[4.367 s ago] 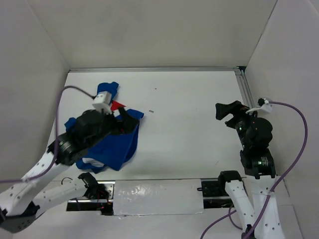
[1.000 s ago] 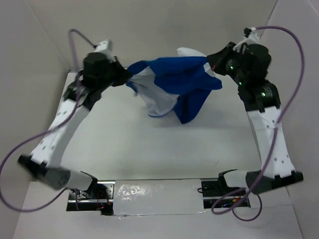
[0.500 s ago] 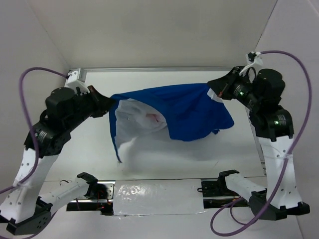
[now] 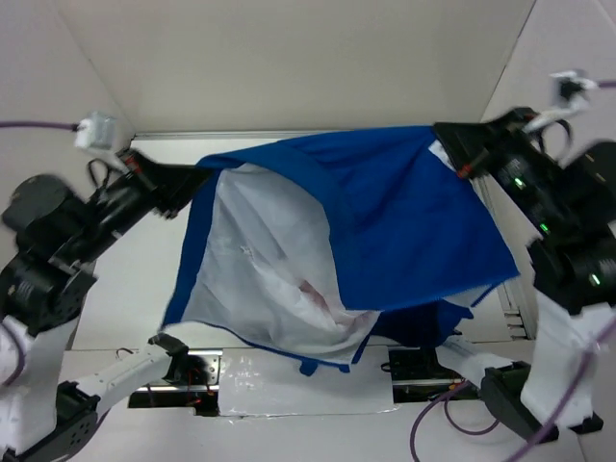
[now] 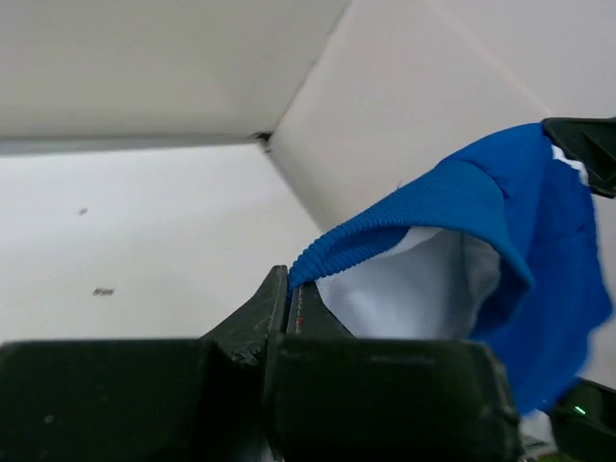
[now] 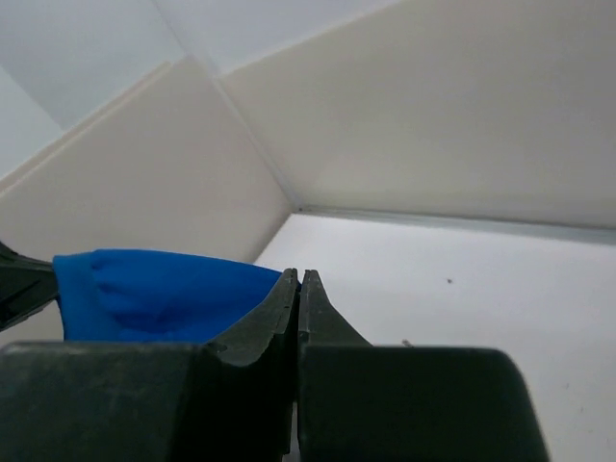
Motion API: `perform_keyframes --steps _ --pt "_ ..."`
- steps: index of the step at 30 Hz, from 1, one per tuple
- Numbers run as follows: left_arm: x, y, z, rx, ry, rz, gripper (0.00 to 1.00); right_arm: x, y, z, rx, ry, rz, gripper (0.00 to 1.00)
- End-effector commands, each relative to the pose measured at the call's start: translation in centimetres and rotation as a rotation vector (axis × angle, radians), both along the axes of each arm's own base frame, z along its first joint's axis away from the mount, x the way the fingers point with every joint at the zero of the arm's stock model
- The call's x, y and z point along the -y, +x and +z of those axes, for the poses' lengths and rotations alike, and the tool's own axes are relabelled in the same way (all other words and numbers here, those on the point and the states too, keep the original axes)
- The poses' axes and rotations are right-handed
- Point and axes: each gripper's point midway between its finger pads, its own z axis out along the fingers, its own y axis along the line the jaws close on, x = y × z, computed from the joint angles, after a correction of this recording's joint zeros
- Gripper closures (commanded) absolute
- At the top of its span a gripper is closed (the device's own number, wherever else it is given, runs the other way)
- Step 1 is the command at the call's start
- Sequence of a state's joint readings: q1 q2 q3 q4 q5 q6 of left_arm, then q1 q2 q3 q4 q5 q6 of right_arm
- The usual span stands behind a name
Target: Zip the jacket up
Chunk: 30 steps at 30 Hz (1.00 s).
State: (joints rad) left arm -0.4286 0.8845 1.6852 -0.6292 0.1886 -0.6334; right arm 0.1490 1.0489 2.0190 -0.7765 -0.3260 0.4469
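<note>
Whereas it had hung bunched a moment before, the jacket (image 4: 404,231) stretched wide between the left gripper (image 4: 195,179) and right gripper (image 4: 448,146), both clamped on its edge, evidently still unzipped.

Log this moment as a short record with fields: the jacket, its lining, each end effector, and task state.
jacket: blue, held up and spread wide between both arms
lining: white, exposed on the left half, facing the top camera
left end effector: shut on the jacket's ribbed edge
right end effector: shut on the jacket's opposite edge
task state: front hangs open, not yet closed
</note>
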Motion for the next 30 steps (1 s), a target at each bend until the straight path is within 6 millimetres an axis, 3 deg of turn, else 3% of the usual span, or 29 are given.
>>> perform_keyframes --steps 1,2,3,4,5,6,7,9,10,11,12,13,14,15,16,18,19,20,21,22,23,25,26,27,28,29,30 --pt "-0.1 8.7 -7.1 -0.233 0.109 0.198 1.00 0.2 10.9 -7.3 -0.207 -0.061 -0.093 1.00" --pt "0.2 10.4 -10.1 -0.316 0.135 0.212 1.00 -0.3 12.2 -8.5 -0.224 -0.085 -0.066 1.00" --pt "0.2 12.7 -13.3 -0.430 0.134 0.246 1.00 -0.8 15.1 -11.4 -0.296 -0.095 -0.063 1.00" --pt "-0.2 13.7 -15.7 -0.504 0.132 0.266 1.00 -0.7 16.7 -12.9 -0.335 -0.108 -0.086 1.00" --pt "-0.1 14.2 -19.6 -0.612 0.138 0.256 1.00 -1.3 17.7 -14.5 -0.370 -0.134 -0.079 1.00" --pt "-1.3 15.2 -22.1 -0.698 0.102 0.305 1.00 -1.8 20.0 -17.2 -0.431 -0.153 -0.085 1.00" --pt "-1.8 15.7 -26.7 -0.809 0.113 0.337 1.00 -3.1 20.8 -19.9 -0.474 -0.192 -0.064 1.00" --pt "-3.8 16.7 -31.4 -0.943 0.090 0.412 0.99 -4.8 22.7 -24.8 -0.548 -0.251 -0.031 1.00" --pt "-4.4 16.6 -33.3 -1.004 0.091 0.428 0.90 -5.5 23.1 -26.6 -0.571 -0.292 -0.025 0.99" --pt "-5.4 16.7 -34.5 -1.054 0.087 0.457 0.62 -7.4 23.3 -29.2 -0.618 -0.352 -0.010 0.90" --pt "-5.8 16.9 -36.4 -1.114 0.109 0.469 0.43 -8.0 23.2 -30.3 -0.639 -0.383 -0.012 0.82" --pt "-5.9 17.4 -36.1 -1.113 0.119 0.479 0.07 -8.4 23.1 -31.6 -0.667 -0.404 -0.018 0.58" --pt "-6.2 17.2 -36.7 -1.142 0.151 0.507 0.01 -9.1 22.7 -32.4 -0.689 -0.429 -0.024 0.38" --pt "-6.1 17.4 -37.0 -1.150 0.174 0.513 0.01 -9.1 22.0 -33.8 -0.724 -0.436 -0.033 0.20" --pt "-5.7 18.0 -36.0 -1.119 0.185 0.506 0.01 -8.9 21.4 -34.2 -0.752 -0.405 -0.055 0.01" --pt "-4.4 18.3 -34.9 -1.065 0.222 0.478 0.01 -8.1 18.8 -35.0 -0.763 -0.377 -0.089 0.00" --pt "-2.9 18.2 -34.4 -1.030 0.257 0.430 0.01 -7.7 17.2 -33.0 -0.727 -0.298 -0.104 0.00" --pt "-2.2 18.4 -34.0 -0.997 0.272 0.407 0.01 -6.8 15.2 -35.9 -0.788 -0.305 -0.138 0.00" --pt "-0.8 19.0 -33.1 -0.939 0.273 0.345 0.01 -6.6 13.7 -36.5 -0.811 -0.280 -0.152 0.00" --pt "1.1 18.9 -32.7 -0.891 0.302 0.273 0.01 -5.9 11.8 -35.8 -0.802 -0.222 -0.166 0.00" --pt "3.0 19.4 -32.5 -0.851 0.294 0.201 0.01 -5.6 9.4 -39.5 -0.911 -0.192 -0.165 0.00" --pt "6.2 19.4 -32.6 -0.795 0.338 0.097 0.01 -5.8 6.6 -41.0 -0.940 -0.136 -0.108 0.00" --pt "7.5 19.9 -34.3 -0.811 0.373 0.068 0.01 -5.9 4.5 -44.3 -1.026 -0.130 -0.084 0.00" --pt "9.6 20.0 -33.8 -0.778 0.401 0.016 0.01 -7.0 2.9 -44.7 -1.057 -0.100 -0.001 0.00" --pt "10.5 20.3 -34.2 -0.789 0.418 0.005 0.01 -7.0 1.4 -46.8 -1.116 -0.095 0.011 0.00" --pt "11.6 20.8 -37.2 -0.846 0.464 -0.010 0.01 -7.2 0.8 -47.3 -1.138 -0.083 0.021 0.00" --pt "12.7 21.9 -36.3 -0.829 0.469 -0.022 0.01 -7.4 0.1 -47.9 -1.159 -0.075 0.015 0.00"
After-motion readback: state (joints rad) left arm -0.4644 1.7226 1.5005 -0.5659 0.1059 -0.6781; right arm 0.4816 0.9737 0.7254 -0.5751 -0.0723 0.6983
